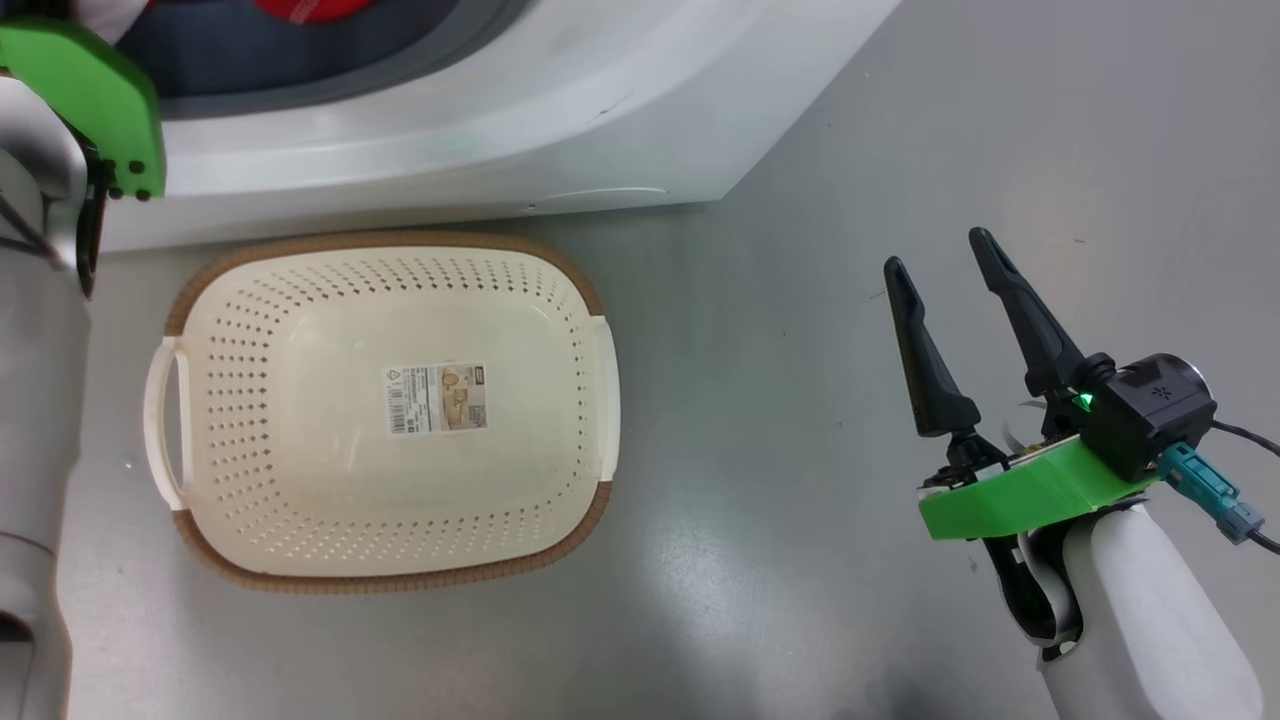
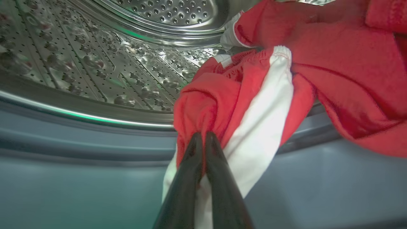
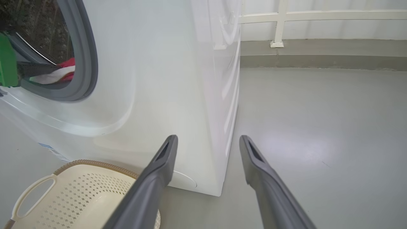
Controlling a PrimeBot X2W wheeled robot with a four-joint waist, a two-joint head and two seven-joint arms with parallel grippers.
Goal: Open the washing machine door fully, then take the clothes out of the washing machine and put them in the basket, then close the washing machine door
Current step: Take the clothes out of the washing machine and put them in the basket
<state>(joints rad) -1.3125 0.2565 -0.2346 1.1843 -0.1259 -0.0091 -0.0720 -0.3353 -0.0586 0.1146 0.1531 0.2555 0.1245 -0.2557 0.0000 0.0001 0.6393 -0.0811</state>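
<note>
My left gripper is shut on the clothes, pinching a red fold beside a white panel at the mouth of the washing machine. More red fabric lies to the right, over the grey rubber ring, with the steel drum behind. In the head view a scrap of red clothes shows in the opening at the top. The cream basket stands on the floor right in front of the machine, with nothing in it but its sticker. My right gripper hovers open over bare floor to the right of the basket. The washing machine door is out of view.
Grey floor spreads to the right of the machine and basket. In the right wrist view a pale railing and a low kerb run along the far side of the floor. My left forearm stands at the left edge of the head view.
</note>
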